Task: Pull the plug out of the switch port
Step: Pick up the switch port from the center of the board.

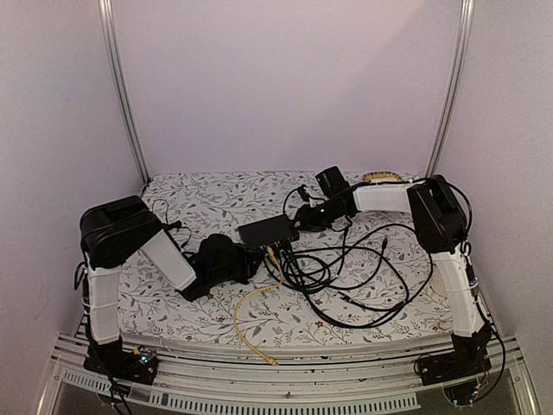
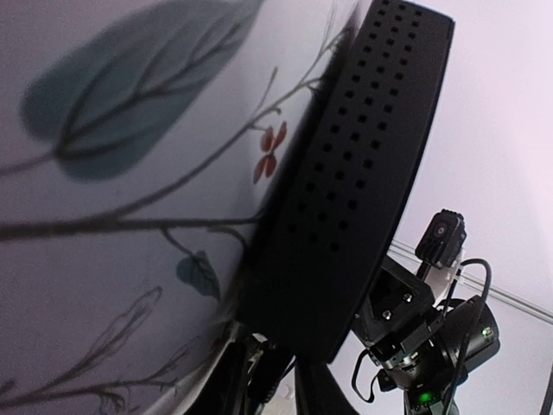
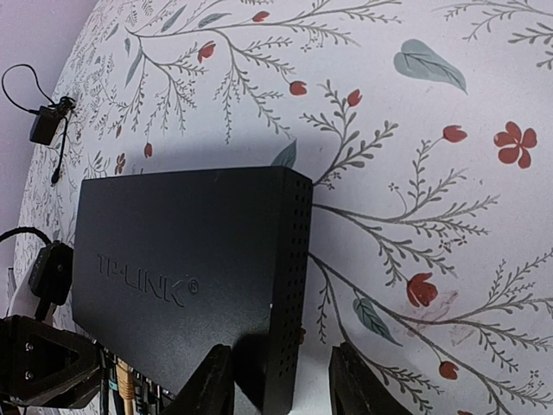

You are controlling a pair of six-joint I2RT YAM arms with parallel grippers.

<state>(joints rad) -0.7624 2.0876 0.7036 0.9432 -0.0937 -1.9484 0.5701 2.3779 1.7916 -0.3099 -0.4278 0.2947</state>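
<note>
Switch point(image 1: 268, 231) flat on floral cloth point(image 1: 207, 194) about mid-table, well clear of every cloth edge, port edge facing the arm bases. Open cloth behind it and to the far left. Near-right side crowded by looped black cables point(image 1: 346, 268), count not readable. One yellow cable point(image 1: 251, 307) meeting the port edge at yellow plug point(image 1: 272, 253), running toward the near edge, free end just past the cloth rim. Left gripper point(image 1: 246, 258) at the switch's left end, right gripper point(image 1: 304, 216) at its right end. Top view only: both arms, whole cable run, table edges. Right wrist view only: TP-LINK lettering on lid, vented side wall, right gripper point(image 3: 281, 380) with fingers point(image 3: 216, 385) standing apart, switch's corner in the gap, one finger over the lid, the other off the side above cloth; contact not readable. Also there: small black adapter point(image 3: 41, 125) with thin lead, near the cloth edge by the wall. Left wrist view only: vented side wall very close, own two finger tips at the bottom edge, standing apart, so left jaws partly open. Counts: one switch, two arms, two grippers, one yellow cable, one adapter.
</note>
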